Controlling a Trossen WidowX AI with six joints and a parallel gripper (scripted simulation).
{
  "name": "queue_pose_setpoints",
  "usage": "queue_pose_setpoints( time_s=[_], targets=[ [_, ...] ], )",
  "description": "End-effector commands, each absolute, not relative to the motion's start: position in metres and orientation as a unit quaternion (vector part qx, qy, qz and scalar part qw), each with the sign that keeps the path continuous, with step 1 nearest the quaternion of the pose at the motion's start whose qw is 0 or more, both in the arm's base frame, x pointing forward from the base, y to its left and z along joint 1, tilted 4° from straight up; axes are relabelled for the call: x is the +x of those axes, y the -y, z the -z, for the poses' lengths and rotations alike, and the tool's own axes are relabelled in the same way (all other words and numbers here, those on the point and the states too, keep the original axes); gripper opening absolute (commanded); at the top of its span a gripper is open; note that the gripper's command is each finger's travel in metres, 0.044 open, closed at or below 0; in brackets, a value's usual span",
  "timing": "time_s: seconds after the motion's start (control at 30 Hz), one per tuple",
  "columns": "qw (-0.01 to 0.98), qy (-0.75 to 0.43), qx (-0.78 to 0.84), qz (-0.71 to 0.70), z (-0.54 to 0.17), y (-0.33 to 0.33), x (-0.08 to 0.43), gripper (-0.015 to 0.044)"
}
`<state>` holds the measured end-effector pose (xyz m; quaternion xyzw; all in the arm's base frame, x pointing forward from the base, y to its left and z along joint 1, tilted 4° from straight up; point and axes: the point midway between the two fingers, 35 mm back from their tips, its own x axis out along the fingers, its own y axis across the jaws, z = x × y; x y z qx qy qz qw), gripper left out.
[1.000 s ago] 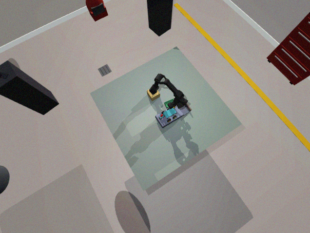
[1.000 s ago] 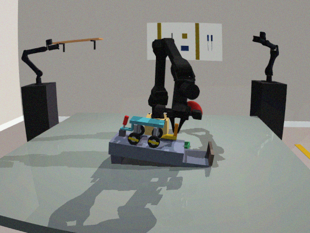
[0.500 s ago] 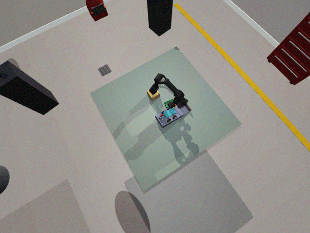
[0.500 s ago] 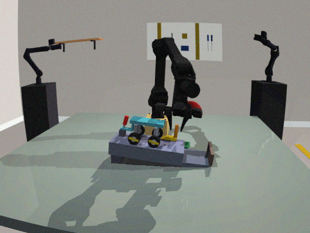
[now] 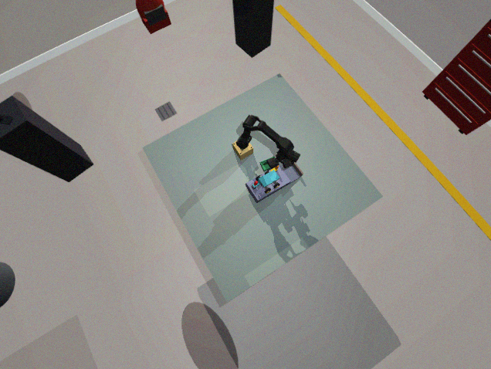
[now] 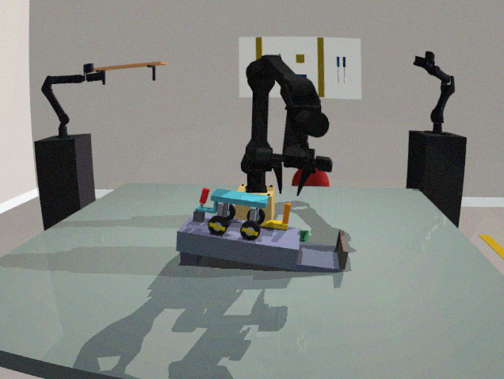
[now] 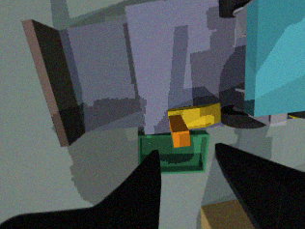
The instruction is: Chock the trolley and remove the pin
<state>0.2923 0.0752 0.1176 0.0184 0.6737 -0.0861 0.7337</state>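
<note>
The trolley [image 5: 269, 178] [image 6: 239, 197] [image 7: 279, 57] stands on the ramp [image 5: 292, 173] [image 6: 238, 246] [image 7: 156, 52], above which the jaws [image 5: 279, 163] [image 6: 290, 193] hang parted, released and grasping nothing. Below them, the yellow chock [image 5: 274, 168] [image 6: 276, 223] [image 7: 205, 116] lies at a downhill wheel, its orange handle upright, near the green tray [image 5: 263, 165] [image 6: 304, 235] [image 7: 183, 169]. Farther uphill, the red-headed stop pin [image 5: 255, 182] [image 6: 204, 196] stands at the trolley's end.

Open air between my parted fingertips [image 6: 290, 193] and the chock's upright orange handle [image 6: 286, 213] [image 7: 180, 133]. Downhill, bare ramp [image 6: 279, 238] [image 7: 156, 52] gives passage up to the brown end board [image 6: 341, 249] [image 7: 45, 83]; uphill, the trolley's turquoise deck [image 5: 269, 178] [image 6: 239, 197] [image 7: 280, 57] (wheels under it) blocks a low route toward the red pin head [image 5: 255, 182] [image 6: 204, 195].
</note>
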Motion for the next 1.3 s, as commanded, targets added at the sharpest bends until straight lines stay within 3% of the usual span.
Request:
queue_pose_setpoints(
  time_s=[0.0, 0.07, 0.2, 0.63, 1.27],
  targets=[
    [0.733, -0.675, 0.018, 0.086, -0.116, -0.075, 0.292, 0.0242],
    [0.733, -0.675, 0.018, 0.086, -0.116, -0.075, 0.292, 0.0295],
    [0.741, -0.669, -0.011, 0.062, -0.121, -0.068, 0.297, 0.019],
    [0.73, -0.65, -0.199, -0.067, -0.142, -0.017, 0.312, 0.019],
    [0.582, -0.624, -0.452, -0.261, -0.156, 0.069, 0.307, 0.019]
  ],
)
